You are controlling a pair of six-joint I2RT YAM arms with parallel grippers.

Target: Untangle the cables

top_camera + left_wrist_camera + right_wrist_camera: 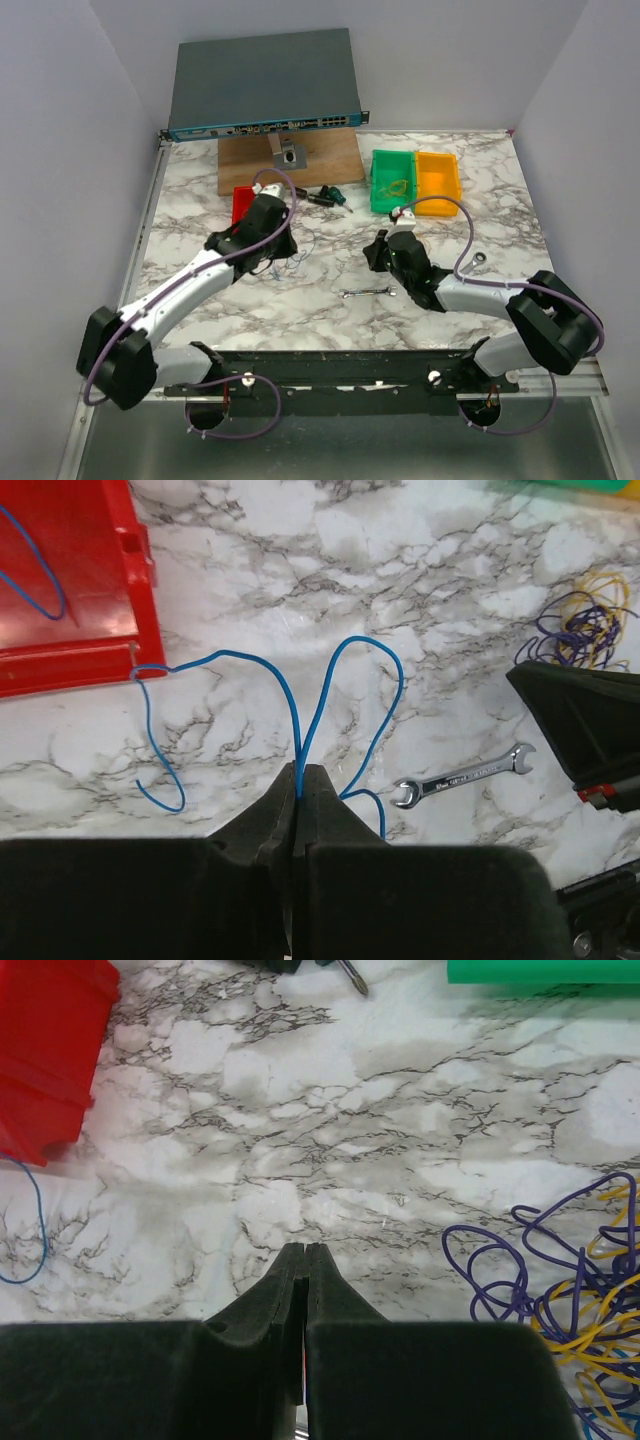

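Cables are hard to read from the overhead camera. A thin blue cable [300, 255] shows only as a faint scribble at the tips of your left gripper [284, 246], between it and the right gripper [375, 248]. The rest of the tangle is too small to pick out. A wrench [368, 293] lies behind both tools, toward the bases.

On the left wrist camera, the left gripper [300, 780] is clamped tight on the blue cable [320, 695], pinching what looks like two strands together. One strand arcs off to the tool's left and seems to hook on the corner of the red bin [80, 580]. I judge that a pull from here could snag there and drag the bin, or cinch the doubled strands into a knot. From the pinch the cable runs straight ahead, then fans into loops, and its overall stretch lies crosswise to the fingers. The purple and yellow bundle [585, 625] sits ahead and to the right, beyond the right arm [590, 720].

On the right wrist camera, your right gripper [305, 1255] is closed with nothing visible between its pads. The bundle [570, 1300] lies just to its right, so a sideways sweep with the jaws closed would likely shove the heap rather than separate it. The bundle is a pile of loops with no clear long axis.
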